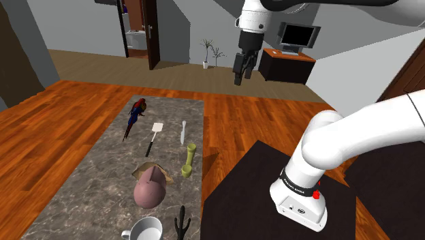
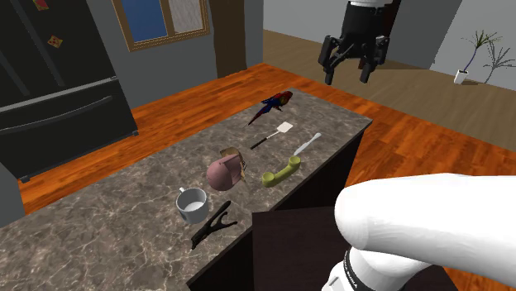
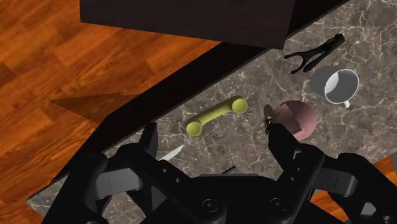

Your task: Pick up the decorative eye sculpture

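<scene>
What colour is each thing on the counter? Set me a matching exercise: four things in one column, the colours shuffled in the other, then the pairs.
Things:
1. mug
2. telephone handset
3. eye sculpture
4. forked figure

Colours:
A. pink
B. black
C. yellow-green
D. white

Pairs: 1-D; 2-C; 3-A; 4-B

End effector (image 3: 213, 130) spread wide, pink eye sculpture (image 3: 299, 118) near yellow-green handset (image 3: 216, 116), white mug (image 3: 337, 86)
</scene>
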Available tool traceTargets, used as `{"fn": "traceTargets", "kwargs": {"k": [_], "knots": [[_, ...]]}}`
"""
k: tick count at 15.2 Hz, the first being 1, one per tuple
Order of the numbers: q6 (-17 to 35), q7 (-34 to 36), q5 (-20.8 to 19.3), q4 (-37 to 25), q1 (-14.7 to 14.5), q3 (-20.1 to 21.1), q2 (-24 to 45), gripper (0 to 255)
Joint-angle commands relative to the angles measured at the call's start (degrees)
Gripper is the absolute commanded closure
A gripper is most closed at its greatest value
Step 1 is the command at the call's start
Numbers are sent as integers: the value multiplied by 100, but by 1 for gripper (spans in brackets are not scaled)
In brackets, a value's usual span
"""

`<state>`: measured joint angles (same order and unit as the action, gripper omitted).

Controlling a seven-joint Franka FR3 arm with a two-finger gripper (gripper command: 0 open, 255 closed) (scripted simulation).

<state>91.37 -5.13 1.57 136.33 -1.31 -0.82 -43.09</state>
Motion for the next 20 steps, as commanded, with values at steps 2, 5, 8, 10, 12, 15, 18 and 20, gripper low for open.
{"fn": "traceTargets", "kwargs": {"k": [2,5,8,10,12,15,18,20], "knots": [[189,-33,49,86,-45,11,103,0],[756,-142,198,303,-184,49,453,0],[1319,-266,357,454,-330,94,866,0],[1690,-357,468,517,-432,126,1172,0],[2052,-457,585,550,-535,162,1500,0],[2576,-621,769,543,-693,219,2029,0],[3067,-802,964,467,-851,282,2593,0],[3371,-931,1099,380,-953,330,2982,0]]}}
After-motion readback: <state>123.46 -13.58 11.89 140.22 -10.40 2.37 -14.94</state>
